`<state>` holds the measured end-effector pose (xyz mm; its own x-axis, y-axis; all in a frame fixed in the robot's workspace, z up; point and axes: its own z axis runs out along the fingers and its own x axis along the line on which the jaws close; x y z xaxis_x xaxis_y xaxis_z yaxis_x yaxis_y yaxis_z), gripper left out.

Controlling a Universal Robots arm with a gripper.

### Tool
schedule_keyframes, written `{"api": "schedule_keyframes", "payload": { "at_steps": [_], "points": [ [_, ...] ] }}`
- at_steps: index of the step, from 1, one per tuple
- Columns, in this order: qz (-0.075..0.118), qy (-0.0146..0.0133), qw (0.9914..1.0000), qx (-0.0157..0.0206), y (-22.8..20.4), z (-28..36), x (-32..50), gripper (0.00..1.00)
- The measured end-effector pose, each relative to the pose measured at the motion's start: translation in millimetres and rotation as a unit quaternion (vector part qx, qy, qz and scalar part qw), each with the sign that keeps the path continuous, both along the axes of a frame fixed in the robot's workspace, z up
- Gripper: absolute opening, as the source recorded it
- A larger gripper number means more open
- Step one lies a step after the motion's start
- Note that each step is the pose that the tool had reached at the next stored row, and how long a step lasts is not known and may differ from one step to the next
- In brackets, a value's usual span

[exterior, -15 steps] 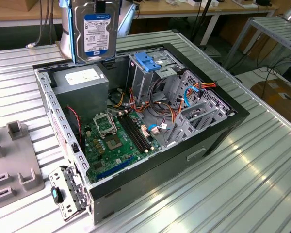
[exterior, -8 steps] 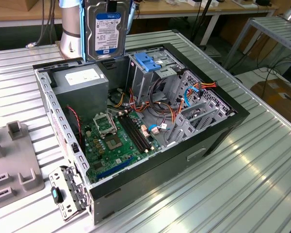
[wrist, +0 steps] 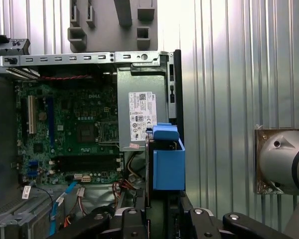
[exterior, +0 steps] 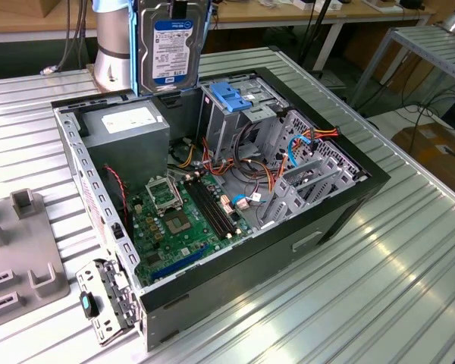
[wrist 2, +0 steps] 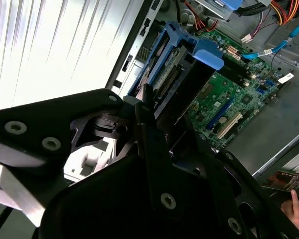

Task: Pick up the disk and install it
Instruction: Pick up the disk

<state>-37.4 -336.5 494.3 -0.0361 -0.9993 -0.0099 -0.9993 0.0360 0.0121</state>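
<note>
Gripper [wrist 2: 159, 107] linkage is right up in the lens in both wrist views. Its jaws are closed on the disk [wrist 2: 175, 67], clamping it from both flat sides, with nothing else in the grip. In the exterior view you've got the drive hanging upright at the top middle of the frame, label toward the camera. It's above the far edge of the open computer case [exterior: 349, 199] and touching nothing inside it.

So my read: pickup is done, install isn't. Seating it calls for squaring the blue frame up with a bay and keeping it off the loose cables [exterior: 246, 199], since they sprawl right by the drive cage [exterior: 226, 125].

Inside the case:
- Grey power supply [exterior: 129, 130] with a white label, upper left, directly below the disk.
- Green motherboard [exterior: 178, 220] flat on the floor, lower left.
- Drive cage in the middle, with a blue bracket [exterior: 231, 96] sitting on top of it.
- Orange, red and blue wiring running off to the right.

Case sits on a ribbed metal table [exterior: 349, 303].
</note>
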Motion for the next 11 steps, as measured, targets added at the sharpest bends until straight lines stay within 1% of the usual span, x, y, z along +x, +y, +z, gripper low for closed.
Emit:
{"api": "schedule_keyframes", "payload": {
  "at_steps": [1, 3, 11],
  "points": [
    [0.0, 0.0, 1.0, 0.0, 0.0, 0.0, 0.1, 0.35],
    [0.0, 0.0, 1.0, 0.0, 0.0, 0.0, 3.9, 0.35],
    [0.0, 0.0, 1.0, 0.0, 0.0, 0.0, 4.3, 0.35]
  ]
}}
